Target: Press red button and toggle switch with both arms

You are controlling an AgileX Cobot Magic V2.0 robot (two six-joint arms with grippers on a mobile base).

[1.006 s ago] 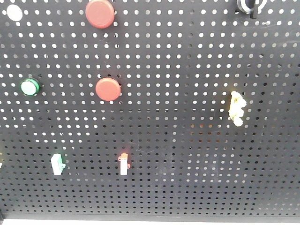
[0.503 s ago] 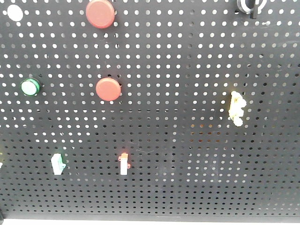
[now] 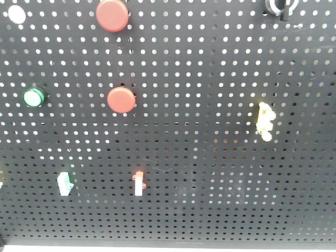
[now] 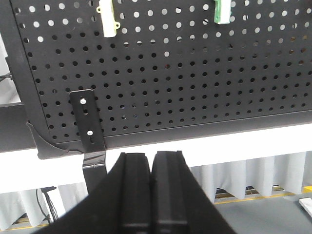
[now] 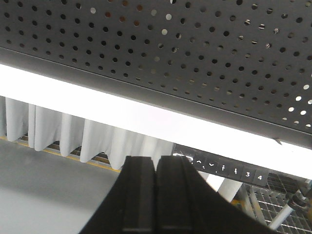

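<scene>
On the black pegboard (image 3: 210, 210) in the front view are a large red button (image 3: 112, 14) at the top, a smaller red button (image 3: 121, 100) mid-left, and a red-tipped toggle switch (image 3: 138, 182) below it. No arm shows in that view. In the left wrist view my left gripper (image 4: 152, 156) is shut and empty, below the board's lower edge (image 4: 195, 131); a pale yellow switch (image 4: 107, 22) and a green switch (image 4: 223, 12) sit far above it. My right gripper (image 5: 157, 160) is shut and empty, below the board's underside (image 5: 161, 73).
The front view also holds a green button (image 3: 33, 97), a white button (image 3: 16, 13), a green-white switch (image 3: 64, 184) and a yellow switch (image 3: 265, 121). A black bracket (image 4: 87, 122) hangs at the board's corner. A keypad strip (image 5: 222, 169) lies behind the right gripper.
</scene>
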